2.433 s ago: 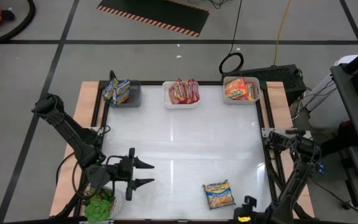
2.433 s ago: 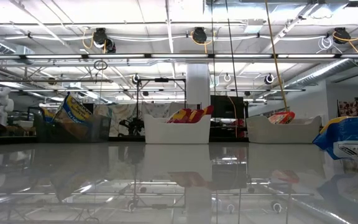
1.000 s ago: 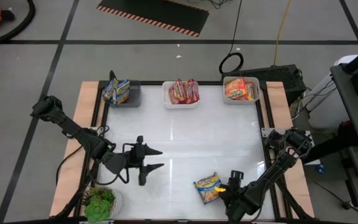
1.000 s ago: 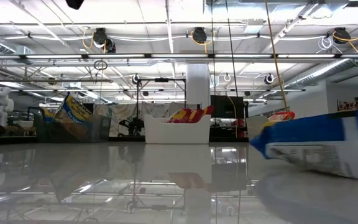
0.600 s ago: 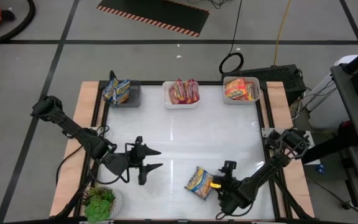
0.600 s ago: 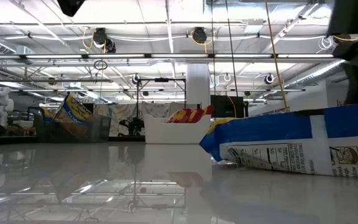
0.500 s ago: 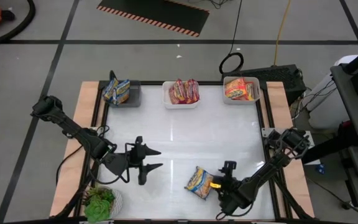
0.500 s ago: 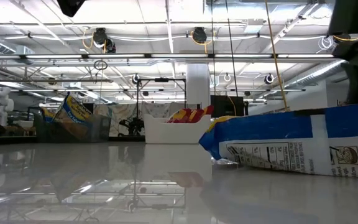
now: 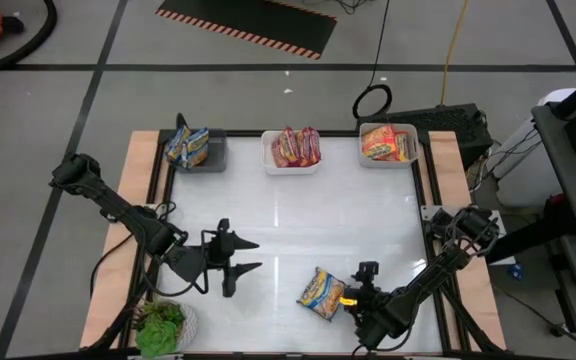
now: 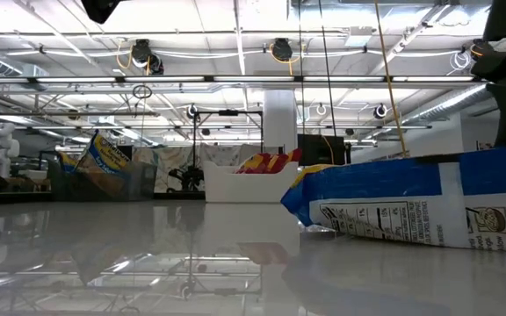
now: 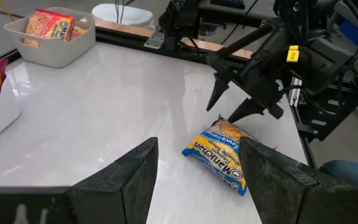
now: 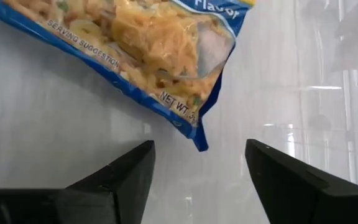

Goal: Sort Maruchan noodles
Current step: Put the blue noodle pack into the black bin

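Observation:
One blue-and-yellow Maruchan packet (image 9: 320, 291) lies flat on the white table, toward its near right part. It shows large in the low view (image 10: 411, 206). My right gripper (image 9: 356, 292) is open just right of the packet. Its fingers point down on either side of the packet's right-hand corner (image 12: 201, 144) and touch nothing that I can see; the left wrist view shows them over that end (image 11: 222, 112). My left gripper (image 9: 243, 256) hangs open above the table left of the packet, pointing toward it (image 11: 219, 155).
Along the far edge stand three bins: a grey one with blue packets (image 9: 194, 148), a white one with red packets (image 9: 294, 149), and a white one with orange packets (image 9: 388, 142). A green leafy plant (image 9: 163, 325) sits at the near left corner. Bare table lies between the arms and the bins.
My right gripper has swept toward the far edge and a little toward the table's left, and the blue-and-yellow packet has slid leftward along the table with it and turned slightly. For the last half second the packet has lain still.

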Controlling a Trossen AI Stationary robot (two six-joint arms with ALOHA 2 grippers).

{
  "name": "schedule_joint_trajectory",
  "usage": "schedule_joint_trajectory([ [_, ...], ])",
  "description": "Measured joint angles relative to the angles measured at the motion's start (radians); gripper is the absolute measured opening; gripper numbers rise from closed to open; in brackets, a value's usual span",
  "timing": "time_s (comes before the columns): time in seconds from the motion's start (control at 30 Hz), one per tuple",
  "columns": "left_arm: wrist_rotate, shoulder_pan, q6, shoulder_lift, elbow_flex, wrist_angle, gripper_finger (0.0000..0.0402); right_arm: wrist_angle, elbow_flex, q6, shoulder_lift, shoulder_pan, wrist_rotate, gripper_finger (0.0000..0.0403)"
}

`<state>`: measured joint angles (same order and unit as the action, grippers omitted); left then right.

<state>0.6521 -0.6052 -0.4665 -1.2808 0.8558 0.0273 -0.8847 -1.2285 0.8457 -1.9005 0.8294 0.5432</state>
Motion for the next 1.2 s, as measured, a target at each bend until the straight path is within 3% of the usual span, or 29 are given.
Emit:
schedule_joint_trajectory([
  [0.23,0.000,0.004,0.015,0.000,0.000,-0.001,0.0228,0.050,-0.001,-0.069,0.002,-0.008,-0.036,0.0273],
  [0.5,0.000,0.005,-0.007,0.000,0.000,-0.001,0.0228,0.109,-0.002,-0.182,0.004,-0.046,-0.081,0.0240],
  [0.77,0.000,0.005,-0.009,0.000,0.000,-0.001,0.0228,0.142,-0.002,-0.191,0.004,-0.090,-0.091,0.0168],
  [1.0,0.000,0.006,0.001,0.000,0.000,-0.001,0.0228,0.181,-0.002,-0.306,0.003,-0.116,-0.130,0.0077],
  [1.2,0.000,0.020,-0.008,0.000,0.000,-0.001,0.0228,0.184,-0.002,-0.405,0.001,-0.158,-0.060,0.0005],
])
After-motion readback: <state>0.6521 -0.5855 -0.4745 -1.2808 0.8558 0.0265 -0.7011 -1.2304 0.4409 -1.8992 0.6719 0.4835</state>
